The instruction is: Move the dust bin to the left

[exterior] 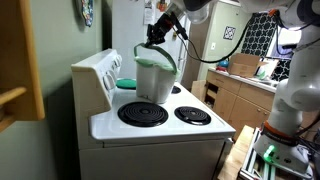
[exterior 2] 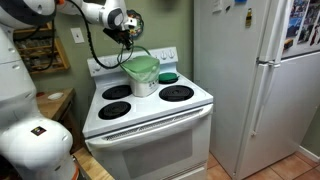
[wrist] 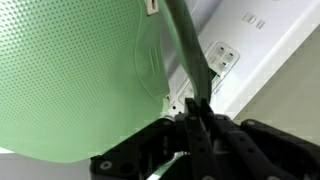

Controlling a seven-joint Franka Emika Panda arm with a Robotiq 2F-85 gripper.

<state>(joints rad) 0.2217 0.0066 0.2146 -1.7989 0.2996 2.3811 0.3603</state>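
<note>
The dust bin [exterior: 153, 78] [exterior 2: 141, 76] is pale grey-white with a light green lid and stands over the middle of the stove top, between the burners. A thin bail handle [exterior: 172, 55] arcs up from it to my gripper [exterior: 160, 36] [exterior 2: 128, 30], directly above. In the wrist view the green lid [wrist: 70, 75] fills the left side. The thin handle [wrist: 180, 45] runs down into my gripper [wrist: 196, 108], whose fingers are shut on it. Whether the bin's base touches the stove I cannot tell.
The white stove [exterior: 160, 128] [exterior 2: 150, 108] has black coil burners [exterior: 143, 114] and a raised back panel [exterior: 95, 75]. A flat teal dish [exterior: 126, 83] [exterior 2: 167, 77] lies behind the bin. A tall white fridge [exterior 2: 255, 80] stands beside the stove. A cluttered counter [exterior: 245, 72] lies beyond.
</note>
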